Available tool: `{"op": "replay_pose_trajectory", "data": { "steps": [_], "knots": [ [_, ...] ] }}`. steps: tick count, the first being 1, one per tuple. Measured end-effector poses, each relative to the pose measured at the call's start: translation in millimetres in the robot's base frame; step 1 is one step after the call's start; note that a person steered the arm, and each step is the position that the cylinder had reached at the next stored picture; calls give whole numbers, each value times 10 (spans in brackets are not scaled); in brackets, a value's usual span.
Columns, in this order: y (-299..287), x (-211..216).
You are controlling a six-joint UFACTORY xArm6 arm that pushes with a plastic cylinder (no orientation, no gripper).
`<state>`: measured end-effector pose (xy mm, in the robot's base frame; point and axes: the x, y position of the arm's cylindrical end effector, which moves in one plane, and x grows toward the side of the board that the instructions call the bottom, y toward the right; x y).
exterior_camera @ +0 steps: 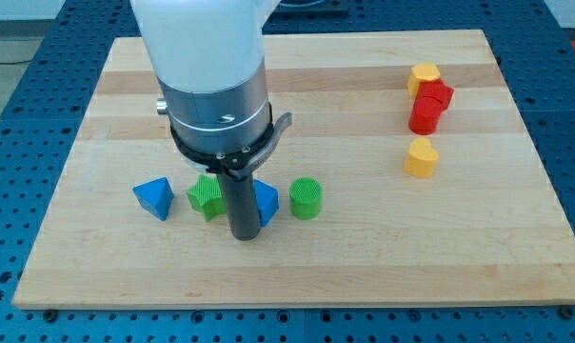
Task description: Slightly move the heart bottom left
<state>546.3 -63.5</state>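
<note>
A yellow heart block [421, 158] lies at the view's right on the wooden board [364, 257]. My tip [244, 235] rests on the board far to the heart's left, toward the view's bottom. It stands between a green block [206, 197] on its left and a blue block [266, 202] that it partly hides on its right. The arm's white and grey body fills the view's top above the tip.
A blue triangular block [154, 198] lies left of the green block. A green round block [307, 198] lies right of the tip. A yellow block [424, 76] and two red blocks [428, 105] cluster above the heart at the right.
</note>
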Motion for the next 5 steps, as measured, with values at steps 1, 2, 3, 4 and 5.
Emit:
{"op": "replay_pose_trajectory", "data": {
  "steps": [1,2,3,4,5],
  "knots": [
    [0,-7],
    [0,-28],
    [0,-55],
    [0,-39],
    [170,156]
  ]
}}
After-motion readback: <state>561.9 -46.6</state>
